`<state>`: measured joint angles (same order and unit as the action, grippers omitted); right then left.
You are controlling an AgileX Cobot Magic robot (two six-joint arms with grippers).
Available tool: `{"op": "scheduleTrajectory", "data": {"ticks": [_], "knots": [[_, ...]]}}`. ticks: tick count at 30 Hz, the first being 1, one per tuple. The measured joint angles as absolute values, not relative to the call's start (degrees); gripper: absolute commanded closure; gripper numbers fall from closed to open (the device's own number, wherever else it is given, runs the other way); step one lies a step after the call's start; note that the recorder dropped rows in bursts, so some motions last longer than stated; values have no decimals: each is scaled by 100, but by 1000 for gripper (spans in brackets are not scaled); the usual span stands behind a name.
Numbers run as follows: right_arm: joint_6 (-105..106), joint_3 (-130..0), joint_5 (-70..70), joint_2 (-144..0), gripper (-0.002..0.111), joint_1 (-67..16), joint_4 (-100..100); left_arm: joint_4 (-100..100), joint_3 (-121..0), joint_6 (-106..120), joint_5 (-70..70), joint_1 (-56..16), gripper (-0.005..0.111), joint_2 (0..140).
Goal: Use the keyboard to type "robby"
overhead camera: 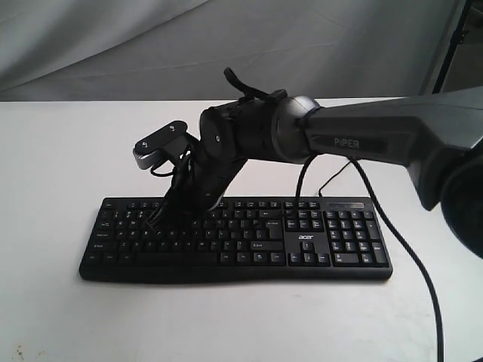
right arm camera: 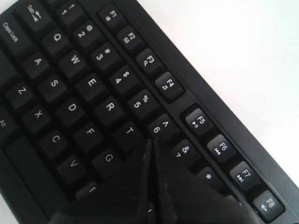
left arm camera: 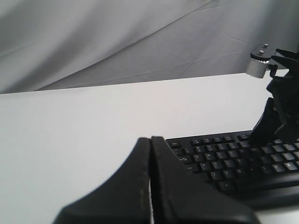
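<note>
The black keyboard (overhead camera: 339, 243) lies across the middle of the white table, number pad and "acer" logo on its right. My right gripper (overhead camera: 195, 208) reaches across from the right and points down at the left half of the letter keys. In the right wrist view this gripper (right arm camera: 152, 142) is shut and empty. Its tips sit between the T key (right arm camera: 129, 131) and the 6 key (right arm camera: 157, 129), and whether they touch a key I cannot tell. My left gripper (left arm camera: 151, 138) is shut and empty, held well above the table, away from the keyboard. It does not show in the exterior view.
A thin black cable (overhead camera: 423, 283) trails over the table (overhead camera: 60, 151) past the keyboard's right end toward the front. Grey cloth (overhead camera: 113, 45) hangs behind the table. From the left wrist view, the right arm (left arm camera: 275, 116) stands over the keys.
</note>
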<state>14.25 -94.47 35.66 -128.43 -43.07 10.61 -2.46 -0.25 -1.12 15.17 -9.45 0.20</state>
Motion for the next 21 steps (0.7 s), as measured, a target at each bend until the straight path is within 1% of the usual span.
{"op": "scheduleTrajectory", "data": {"ticks": [13, 17, 21], "knots": [[1425, -9447, 3566, -12835, 108, -4302, 1056, -246, -25, -112, 1517, -945, 107, 20], [1425, -9436, 3576, -12468, 108, -4302, 917, -246, -25, -112, 1517, -945, 107, 20], [1371, -9010, 3363, -11673, 108, -4302, 841, -246, -25, -112, 1517, -945, 107, 20]]}}
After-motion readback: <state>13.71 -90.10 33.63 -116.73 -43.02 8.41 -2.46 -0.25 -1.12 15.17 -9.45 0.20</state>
